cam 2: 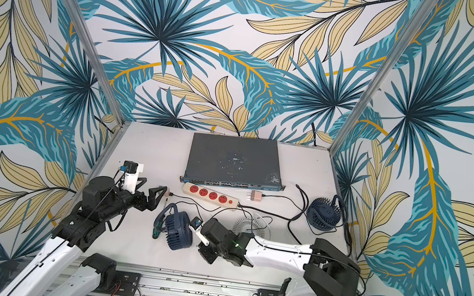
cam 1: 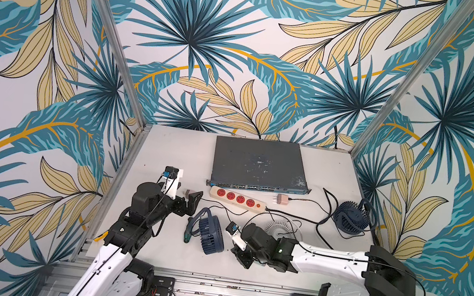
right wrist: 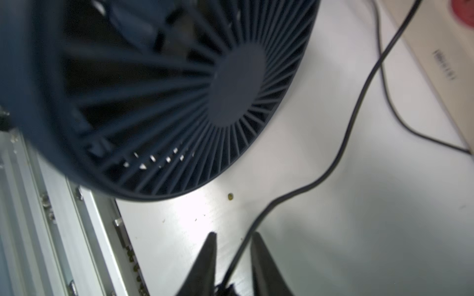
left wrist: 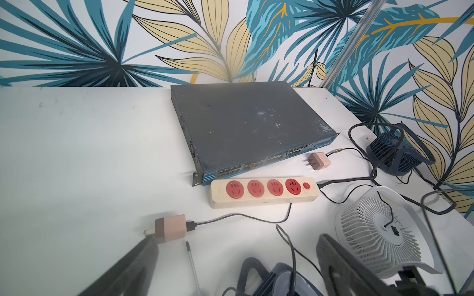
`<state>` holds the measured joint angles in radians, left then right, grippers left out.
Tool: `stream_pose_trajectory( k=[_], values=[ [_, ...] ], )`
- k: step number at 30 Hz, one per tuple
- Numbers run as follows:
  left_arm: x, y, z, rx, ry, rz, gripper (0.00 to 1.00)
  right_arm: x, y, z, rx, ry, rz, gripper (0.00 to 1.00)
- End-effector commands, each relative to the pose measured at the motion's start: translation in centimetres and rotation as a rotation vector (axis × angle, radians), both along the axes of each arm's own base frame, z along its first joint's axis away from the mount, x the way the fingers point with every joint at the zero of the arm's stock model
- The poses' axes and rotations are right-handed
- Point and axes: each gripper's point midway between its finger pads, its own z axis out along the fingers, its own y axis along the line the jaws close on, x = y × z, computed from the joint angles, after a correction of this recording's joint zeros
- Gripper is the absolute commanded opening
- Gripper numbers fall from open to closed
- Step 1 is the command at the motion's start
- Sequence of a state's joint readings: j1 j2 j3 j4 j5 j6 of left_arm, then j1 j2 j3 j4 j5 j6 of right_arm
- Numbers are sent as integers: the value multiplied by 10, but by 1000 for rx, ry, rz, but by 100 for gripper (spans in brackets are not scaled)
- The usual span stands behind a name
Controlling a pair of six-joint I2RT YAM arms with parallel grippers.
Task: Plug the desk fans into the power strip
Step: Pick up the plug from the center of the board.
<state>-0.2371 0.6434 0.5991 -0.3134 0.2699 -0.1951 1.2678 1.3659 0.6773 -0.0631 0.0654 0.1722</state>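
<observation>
The right claw [right wrist: 234, 234] is nearly closed, its two black fingers closing around a thin black cable [right wrist: 359, 97] that is running out between them across the white table [right wrist: 333, 230]. Just beside it, the round dark blue plastic fan [right wrist: 238, 87] with its ribbed grille is lying near the table's front edge.

The left claw [left wrist: 236, 237] is standing wide apart and empty. One of its fingers is just beside the pronged end of a small pink plastic plug adapter [left wrist: 170, 228] — whether it is touching, I cannot tell. A cable is leaving the adapter's other end and curling back toward the fans.

Further out, the long cream plastic power strip [left wrist: 264, 192] is lying flat with its four round red sockets all showing empty. It is sitting just in front of the flat grey metal network switch [left wrist: 251, 123].

The adapter is looking light, rigid and smooth, so it is probably best taken across its flat sides, clear of the prongs and the cable. The cable is limp and will likely be tugging the plug off line as it is lifted. The strip is looking light too — pressing a plug in may be sliding it along the table unless something is bracing it.
</observation>
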Motion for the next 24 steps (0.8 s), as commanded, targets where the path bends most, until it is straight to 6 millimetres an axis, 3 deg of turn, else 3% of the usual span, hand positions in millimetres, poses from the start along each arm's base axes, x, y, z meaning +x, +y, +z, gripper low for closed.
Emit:
stream_pose_trajectory(
  k=[1,7,12,17,24],
  values=[
    [-5,-11,42,-42,-98,-66,100,35,3,64,193,-109,-191,0],
    [-16,-38,91,-118,-234,-240,100,96,-10,138,432,-158,-370,0],
    [-24,-69,104,-105,-261,-379,100,131,-10,209,640,-234,-366,0],
    [-20,-107,98,-16,-247,-472,100,143,-4,259,702,-275,-290,0],
    [11,-139,68,62,-222,-504,100,126,9,293,722,-227,-100,0]
  ],
)
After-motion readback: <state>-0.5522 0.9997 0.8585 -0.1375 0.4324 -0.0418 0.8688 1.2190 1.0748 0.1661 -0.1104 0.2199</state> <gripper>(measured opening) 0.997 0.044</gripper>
